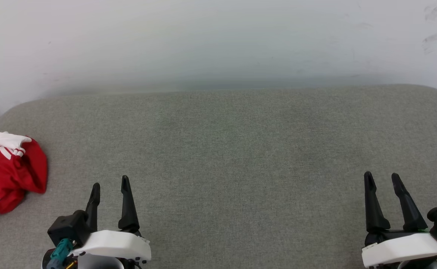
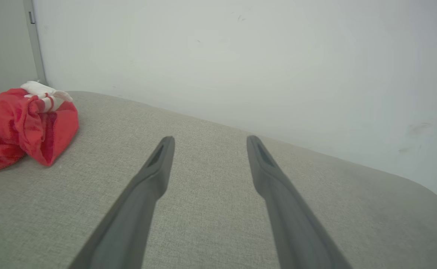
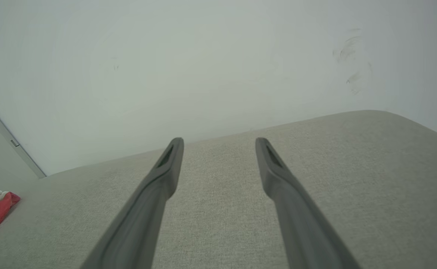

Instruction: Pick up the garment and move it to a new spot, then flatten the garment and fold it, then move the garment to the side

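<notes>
Pickup seems the step in hand, not yet begun: the garment point(image 1: 9, 170) lies bunched at the left edge of the grey cushion point(image 1: 233, 149). Both the left gripper point(image 1: 110, 181) and right gripper point(image 1: 382, 175) hover empty, jaws spread. Next, the left one likely needs to reach leftward and pinch the cloth

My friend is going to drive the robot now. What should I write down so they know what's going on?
Left gripper: open and empty, over the grey cushion, the nearer one to the shirt.
Right gripper: open and empty, far over on the other side.
The shirt: a crumpled red and white heap at the cushion's left edge. Neither gripper touches it.
Done: nothing that shows. The shirt is neither flat nor folded.
Left: pick it up, move it to a new spot, flatten it, fold it, set it aside.
</notes>
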